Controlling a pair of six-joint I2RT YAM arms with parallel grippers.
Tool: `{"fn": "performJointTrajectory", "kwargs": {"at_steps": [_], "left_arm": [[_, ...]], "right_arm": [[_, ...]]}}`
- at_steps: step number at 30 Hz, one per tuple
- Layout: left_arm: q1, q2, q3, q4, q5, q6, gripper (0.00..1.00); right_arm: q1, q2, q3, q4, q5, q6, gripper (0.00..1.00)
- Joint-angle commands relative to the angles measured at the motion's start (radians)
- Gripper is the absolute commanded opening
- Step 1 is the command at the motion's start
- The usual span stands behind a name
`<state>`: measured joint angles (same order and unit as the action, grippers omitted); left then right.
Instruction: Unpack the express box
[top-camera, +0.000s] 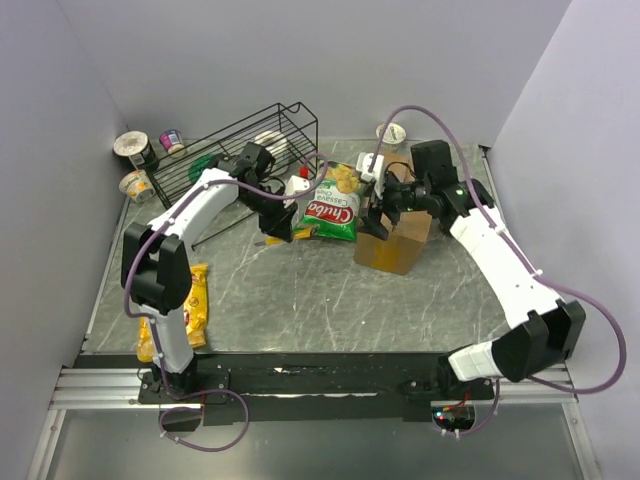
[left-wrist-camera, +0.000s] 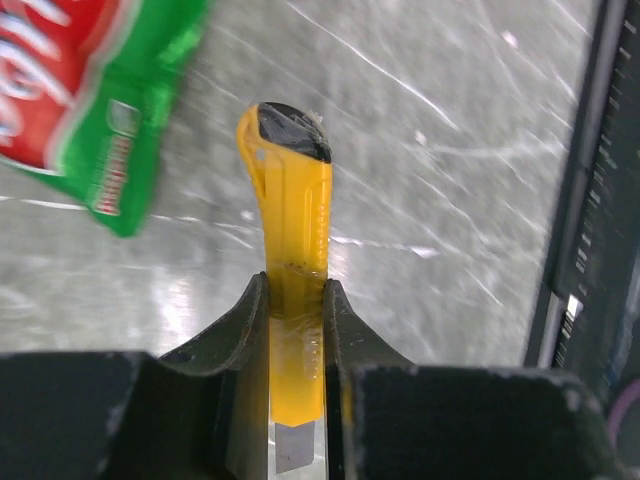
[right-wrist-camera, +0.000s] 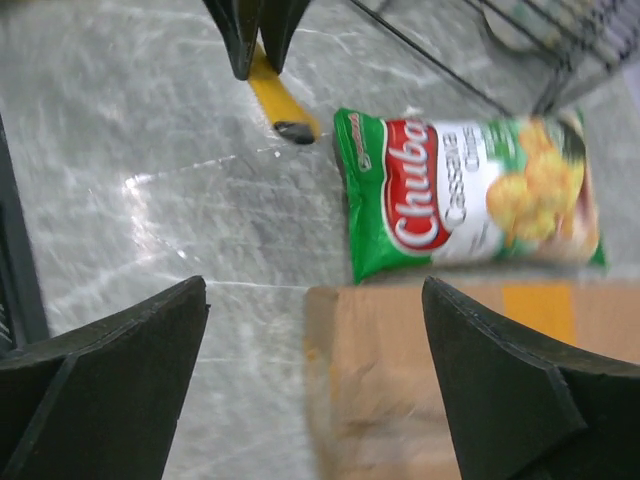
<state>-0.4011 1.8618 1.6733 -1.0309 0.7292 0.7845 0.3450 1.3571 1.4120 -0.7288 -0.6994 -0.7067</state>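
Reviewing the top view: the box (top-camera: 398, 245) stands right of centre on the table (top-camera: 300, 300). The right claw (top-camera: 383, 210) hovers over its left top edge. The left claw (top-camera: 280, 228) sits further left, with a green bag (top-camera: 335, 205) lying between it and the box. A basket (top-camera: 250, 145) occupies the far left, and a yellow bag (top-camera: 197, 300) lies near left. Open table runs along the near side of the box, which looks the freest lane of approach.

Left wrist view: the left claw (left-wrist-camera: 295, 295) is clamped on a yellow knife (left-wrist-camera: 293, 215), gripped mid-body with the black end pointing away. A grey strip at the wrist end looks like the blade, though this is not certain. The green bag's (left-wrist-camera: 110, 120) corner lies near the knife's far end, apart from it.

Right wrist view: the right claw (right-wrist-camera: 312, 290) is spread wide and holds nothing. The box (right-wrist-camera: 400, 380) sits directly below it. The green bag (right-wrist-camera: 470, 195) lies just beside the box's edge; contact cannot be confirmed. The knife (right-wrist-camera: 275, 100) shows beyond, well apart from the box.

Assessment: the cutting tool is in hand and the box is not yet opened. The next move calls for bringing the right claw to the knife to take hold of it as the left claw opens. The bag crowds the left side, so clearance there is poor.
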Motion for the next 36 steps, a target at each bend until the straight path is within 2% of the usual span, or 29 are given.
{"fn": "performJointTrajectory", "kwargs": {"at_steps": [1, 7, 12, 16, 22, 26, 30, 36], "left_arm": [[0.015, 0.040, 0.098, -0.194, 0.128, 0.165, 0.01], [0.016, 0.060, 0.175, -0.242, 0.150, 0.189, 0.01], [0.018, 0.091, 0.252, -0.339, 0.156, 0.239, 0.01], [0.025, 0.082, 0.247, -0.339, 0.190, 0.236, 0.01], [0.025, 0.073, 0.238, -0.340, 0.211, 0.226, 0.01], [0.028, 0.068, 0.246, -0.339, 0.222, 0.226, 0.01], [0.031, 0.060, 0.246, -0.339, 0.236, 0.233, 0.01], [0.044, 0.069, 0.252, -0.340, 0.256, 0.242, 0.01]], "right_arm": [[0.038, 0.042, 0.056, -0.116, -0.109, -0.327, 0.93], [0.133, 0.071, -0.013, 0.018, -0.069, -0.460, 0.93], [0.207, 0.059, -0.146, 0.290, -0.026, -0.447, 0.89], [0.242, 0.118, -0.125, 0.278, -0.028, -0.488, 0.83], [0.281, 0.142, -0.186, 0.480, 0.041, -0.453, 0.80], [0.296, 0.165, -0.185, 0.502, 0.040, -0.479, 0.69], [0.310, 0.181, -0.219, 0.581, 0.066, -0.490, 0.63], [0.315, 0.211, -0.191, 0.548, 0.043, -0.530, 0.52]]}}
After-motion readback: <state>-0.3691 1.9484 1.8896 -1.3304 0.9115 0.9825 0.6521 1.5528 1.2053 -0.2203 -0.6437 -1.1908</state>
